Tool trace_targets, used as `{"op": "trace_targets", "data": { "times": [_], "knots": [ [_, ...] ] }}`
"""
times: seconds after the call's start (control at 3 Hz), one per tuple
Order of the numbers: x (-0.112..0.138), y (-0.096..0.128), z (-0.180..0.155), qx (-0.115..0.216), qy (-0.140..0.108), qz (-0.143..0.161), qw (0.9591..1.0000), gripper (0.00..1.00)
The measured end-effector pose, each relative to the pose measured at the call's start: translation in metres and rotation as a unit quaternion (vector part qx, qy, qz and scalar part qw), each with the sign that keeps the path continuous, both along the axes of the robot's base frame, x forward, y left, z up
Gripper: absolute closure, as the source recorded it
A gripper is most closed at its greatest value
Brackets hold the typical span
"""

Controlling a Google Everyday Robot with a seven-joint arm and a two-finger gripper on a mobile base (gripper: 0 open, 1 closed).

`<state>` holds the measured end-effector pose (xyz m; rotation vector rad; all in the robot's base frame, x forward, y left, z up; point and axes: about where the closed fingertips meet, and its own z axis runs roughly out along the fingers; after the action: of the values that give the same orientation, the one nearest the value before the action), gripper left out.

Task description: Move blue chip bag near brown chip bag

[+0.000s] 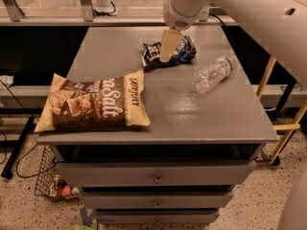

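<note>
At the back of the flat grey cabinet top [216, 114], right of centre, lies the small crumpled navy-blue foil chip bag [184, 51]. Its long axis runs left to right, with the right end angled slightly toward the rear. Its white print is too small to read. The large flat brown and cream chip bag [93, 104] lies well apart at the front-left corner, lengthwise left to right. It bears "Salt" in big white letters and a smaller line near its right end that looks like "LATE JULY". The cream-coloured gripper [166, 56] hangs down from the white arm over the middle of the blue bag. Whether it is open or gripping cannot be told. A clear plastic bottle [213, 73] lies on its side just right of the blue bag.
</note>
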<state>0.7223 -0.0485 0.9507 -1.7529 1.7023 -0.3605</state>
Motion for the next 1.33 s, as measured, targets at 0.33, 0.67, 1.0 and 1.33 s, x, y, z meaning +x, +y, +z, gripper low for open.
{"op": "trace_targets", "data": {
  "times": [0.33,0.67,1.0,1.33],
  "knots": [
    [0.002,0.020,-0.021,-0.011,0.012,0.015,0.9997,0.00],
    [0.008,0.025,-0.041,-0.024,0.025,0.014,0.9993,0.00],
    [0.017,0.025,-0.057,-0.032,0.031,0.008,0.9989,0.00],
    [0.027,0.018,-0.068,-0.042,0.035,-0.004,0.9985,0.00]
  ]
}}
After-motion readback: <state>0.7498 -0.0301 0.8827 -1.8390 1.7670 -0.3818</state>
